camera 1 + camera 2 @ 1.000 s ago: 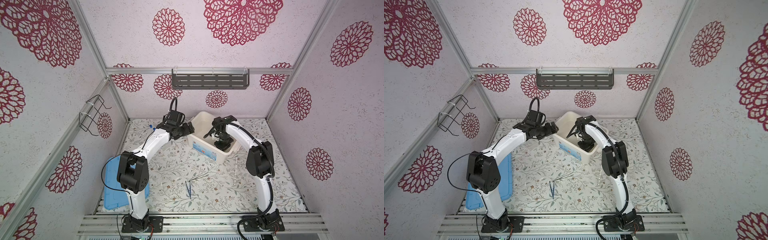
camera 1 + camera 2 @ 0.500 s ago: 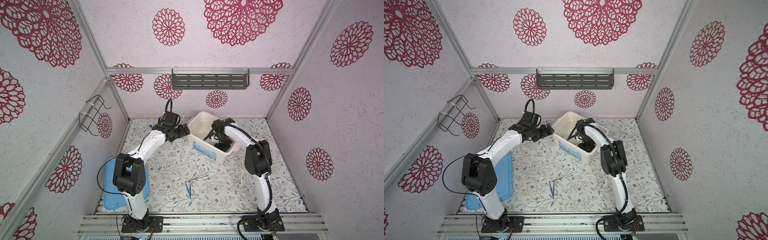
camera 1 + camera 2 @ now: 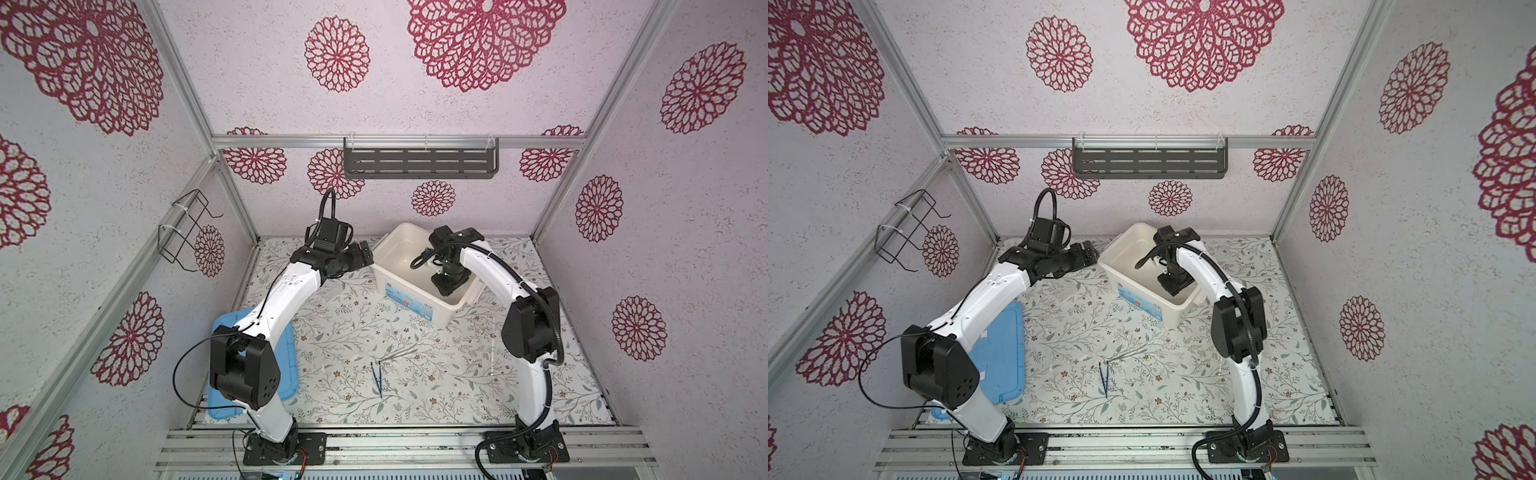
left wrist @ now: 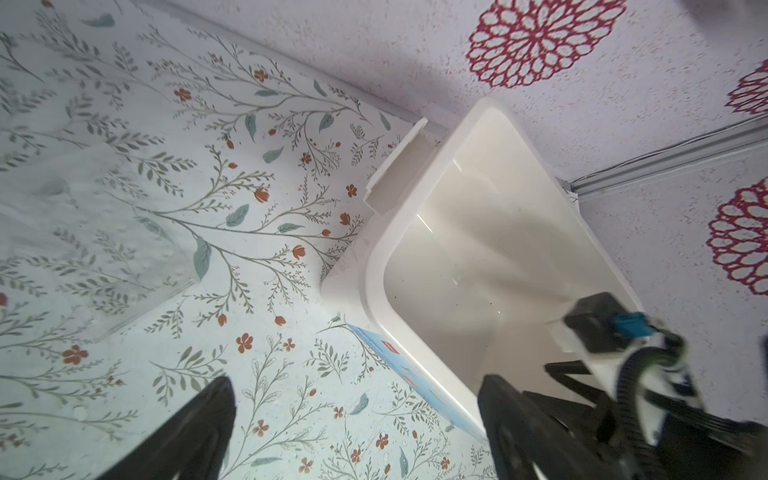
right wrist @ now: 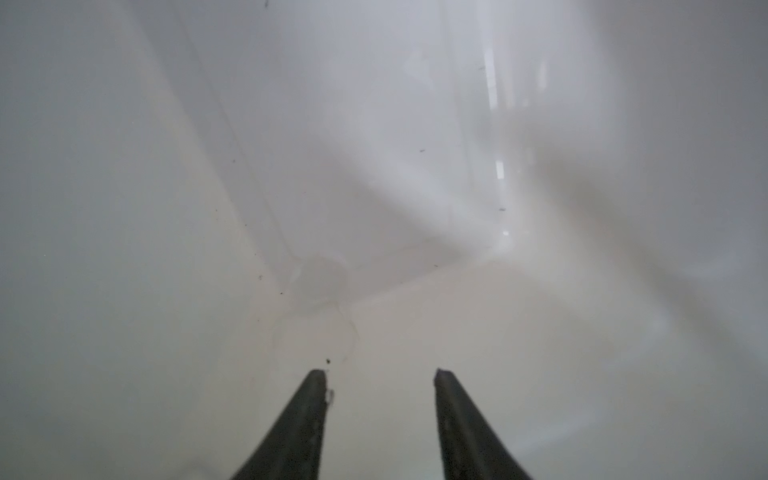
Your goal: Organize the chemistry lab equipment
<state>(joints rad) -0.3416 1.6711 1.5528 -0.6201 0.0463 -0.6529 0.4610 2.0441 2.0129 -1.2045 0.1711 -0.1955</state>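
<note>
Right gripper (image 5: 378,374), jaws parted, hangs inside the far white tub (image 3: 409,299), just short of what looks like a clear tube (image 5: 320,286). It is likely light, slick and breakable, best pinched mid-length. Left gripper (image 3: 368,254) gapes empty beside the tub.

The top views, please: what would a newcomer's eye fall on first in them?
Most striking is the right gripper, jaws apart, reaching down inside the white tub at the back of the table. The left gripper hangs open just beside the tub's left rim. Nearer the front, dark blue tweezers lie on the flowered table, and a blue lid sits at the left edge, partly under the left arm.
</note>
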